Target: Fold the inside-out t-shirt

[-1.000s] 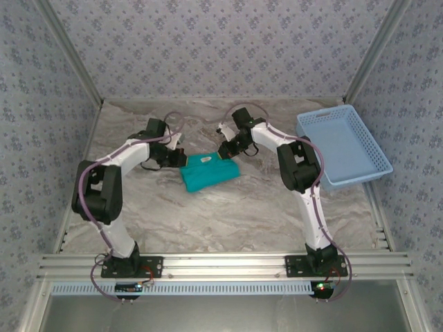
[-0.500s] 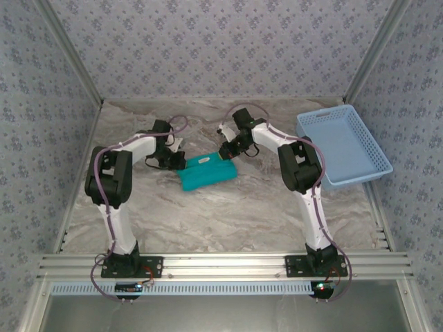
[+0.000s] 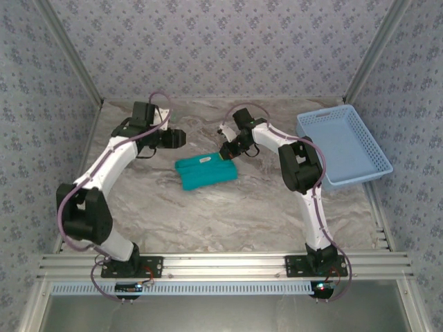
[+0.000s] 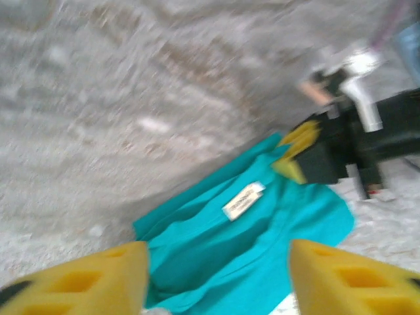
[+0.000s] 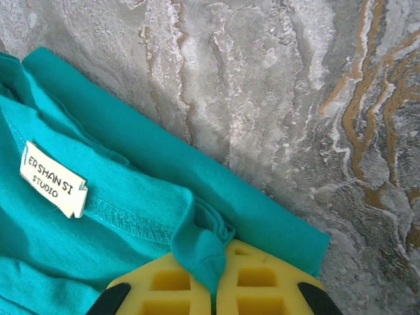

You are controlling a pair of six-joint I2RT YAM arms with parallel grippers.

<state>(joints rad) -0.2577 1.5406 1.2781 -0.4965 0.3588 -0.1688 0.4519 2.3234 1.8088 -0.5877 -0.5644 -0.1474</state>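
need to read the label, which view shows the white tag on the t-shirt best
Right wrist view: the tag is close and sharp, with its print legible. The left wrist view shows it blurred and unreadable. From the top external view it is a tiny white fleck on the t-shirt.

This looks like a robotics lab test cell, not a home or shop. Two white jointed arms, the left arm [image 3: 104, 166] and the right arm [image 3: 302, 173], are bolted to a ribbed aluminium rail [image 3: 221, 265] at the near edge of a marble-patterned tabletop [image 3: 208, 214]. Purple cables [image 3: 80, 185] loop along their links. Bare metal posts [image 3: 68, 52] frame the space. The panels [image 3: 221, 48] between them carry a small floral print, perhaps wallpaper or cloth. A light blue mesh basket [image 3: 346, 149] sits on the right.
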